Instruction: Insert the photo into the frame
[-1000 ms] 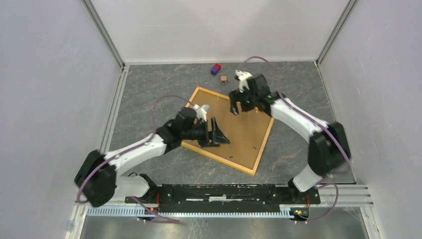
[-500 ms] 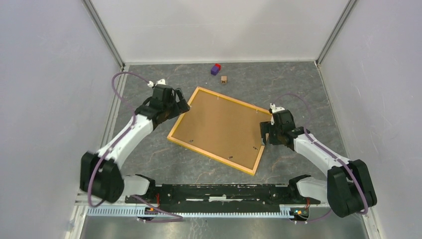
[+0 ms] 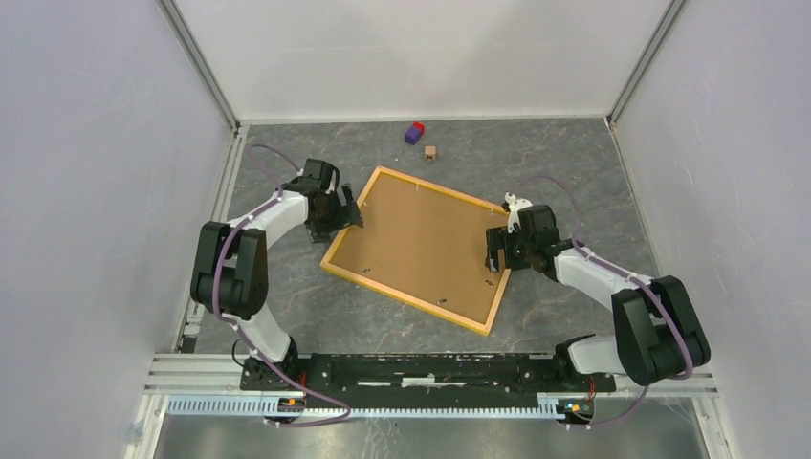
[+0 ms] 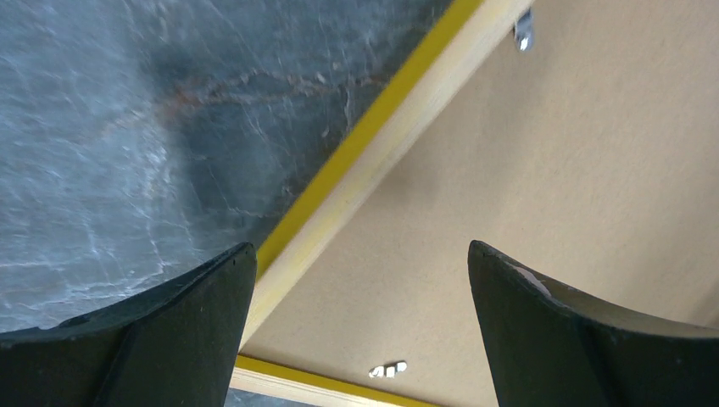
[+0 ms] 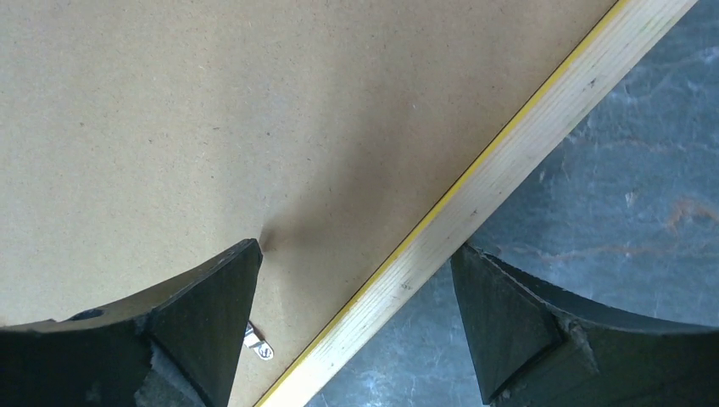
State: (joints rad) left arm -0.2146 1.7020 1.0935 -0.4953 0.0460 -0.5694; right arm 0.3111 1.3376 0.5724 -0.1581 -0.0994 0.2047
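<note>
Grey marbled table [image 3: 574,163] is carrying the frame [image 3: 406,297], lying flat at centre with its brown backing board [image 3: 421,239] facing up. Left gripper [image 4: 360,248] and right gripper [image 5: 356,248] are standing wide open astride opposite frame edges, gripping nothing.

lt: bright, even, overhead | shdw: soft, on table [image 4: 195,170] by left gripper [image 4: 360,248] | focus: sharp

frame [image 3: 406,299] lies back-up, so its front face is hidden, as is anything under the backing board [image 3: 421,239]. left hand [image 4: 360,250] cam crops the frame to one corner, right hand [image 5: 356,248] cam to one rail. Finger bases are cut off. brown item [image 3: 431,152] beyond both hands is too small to ID.
</note>
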